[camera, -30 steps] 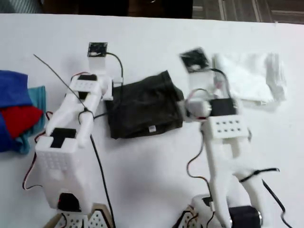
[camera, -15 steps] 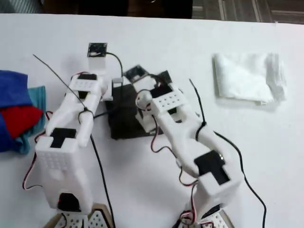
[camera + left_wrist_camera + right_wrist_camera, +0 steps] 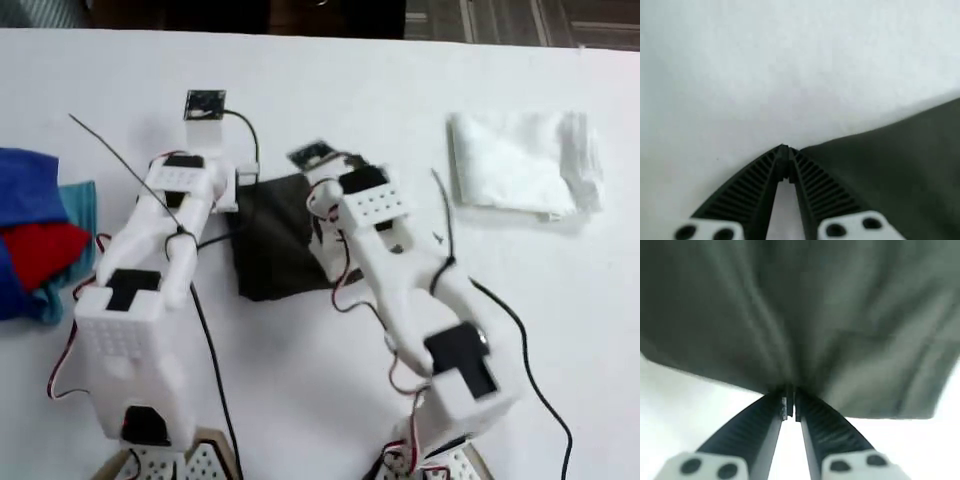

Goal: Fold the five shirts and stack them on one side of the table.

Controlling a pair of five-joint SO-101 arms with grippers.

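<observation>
- The counter [image 3: 330, 90] is white and plain. Behind its far edge there is a dark strip of the room [image 3: 200, 12].
- The dark shirt [image 3: 270, 245] lies in the middle of the counter, between the two arms, partly folded.
- The left end effector [image 3: 785, 162] has its fingers together. The tips rest on the counter, just at the edge of the dark shirt [image 3: 900, 165]. I cannot tell if any cloth is between them.
- The right end effector [image 3: 790, 405] is clamped on the dark shirt [image 3: 805, 305]. The cloth gathers at its tips.
- The right arm [image 3: 400, 270] reaches over the shirt from the near side.
- A folded white shirt [image 3: 520, 165] lies well apart, on the right side.
- At the left edge lie a blue shirt [image 3: 25, 185], a red shirt [image 3: 40, 250] and a teal shirt [image 3: 85, 205], one upon another.
</observation>
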